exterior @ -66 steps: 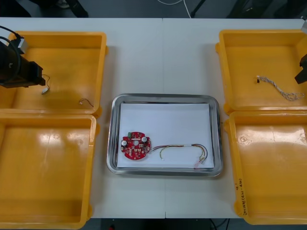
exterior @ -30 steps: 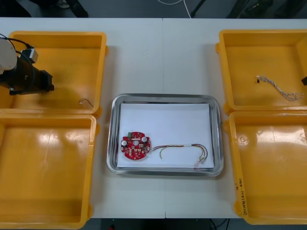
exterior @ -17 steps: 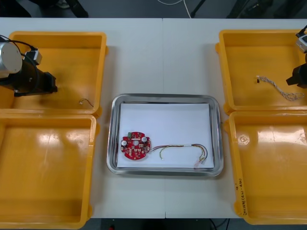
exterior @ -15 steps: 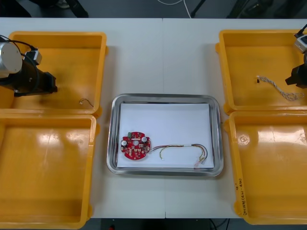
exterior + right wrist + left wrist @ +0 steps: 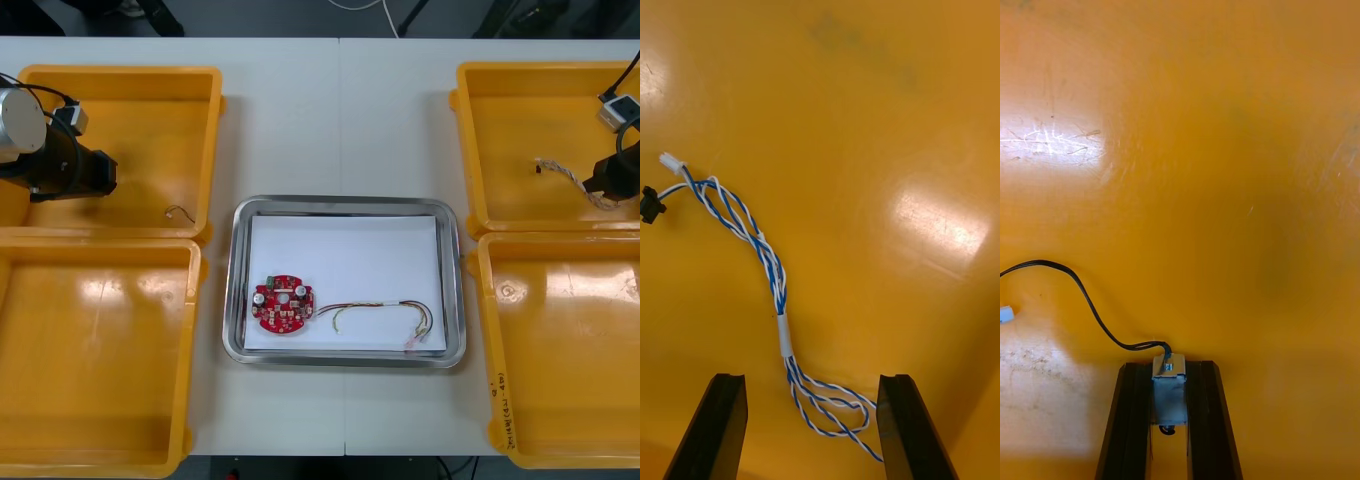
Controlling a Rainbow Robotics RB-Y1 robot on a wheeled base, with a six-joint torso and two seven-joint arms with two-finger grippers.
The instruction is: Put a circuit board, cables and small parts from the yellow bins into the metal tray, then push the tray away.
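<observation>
My left gripper (image 5: 103,172) is low in the far left yellow bin (image 5: 150,90). In the left wrist view it (image 5: 1170,420) is shut on the small metal end piece of a black cable (image 5: 1082,300); the cable curves away across the bin floor to a white plug. My right gripper (image 5: 598,182) hangs open in the far right bin (image 5: 530,110) over the twisted blue and white cable (image 5: 562,171). In the right wrist view the cable's (image 5: 764,255) looped end lies between the fingers (image 5: 719,431) of that gripper (image 5: 811,431), untouched.
The metal tray (image 5: 232,280) between the bins, white inside, holds a round red circuit board (image 5: 284,305) and a red and yellow cable (image 5: 385,310). A small thin wire (image 5: 180,212) lies near the far left bin's front corner. Both near bins (image 5: 100,350) (image 5: 560,350) look bare.
My left gripper has shut on the black cable's metal end. My right arm has come in from the right edge and now stands over the blue and white cable.
</observation>
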